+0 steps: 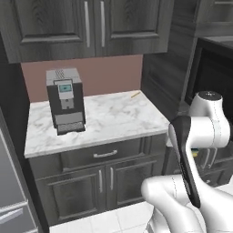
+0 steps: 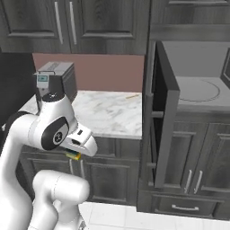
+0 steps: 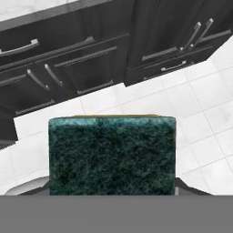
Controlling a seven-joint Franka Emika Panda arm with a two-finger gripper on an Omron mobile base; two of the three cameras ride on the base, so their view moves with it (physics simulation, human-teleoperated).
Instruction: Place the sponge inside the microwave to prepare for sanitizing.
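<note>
The sponge (image 3: 112,154), dark green on top with a yellow base edge, sits between my fingers in the hand view and hides their tips. My gripper (image 2: 74,155) hangs low in front of the counter cabinets, shut on the sponge (image 2: 73,156), which shows green and yellow under the hand. The microwave (image 2: 197,90) is built in to the right. Its black door (image 2: 159,117) swings open toward me, showing the light grey interior and round turntable. In the left base view the microwave (image 1: 214,68) is a dark box at the right edge, beyond my arm.
A grey-black coffee machine (image 1: 65,101) stands on the marble counter (image 1: 118,118), with a thin yellow-orange stick (image 1: 135,95) near its back right corner. Dark cabinets with bar handles lie below (image 3: 68,63). White floor tiles (image 3: 200,113) spread under the hand.
</note>
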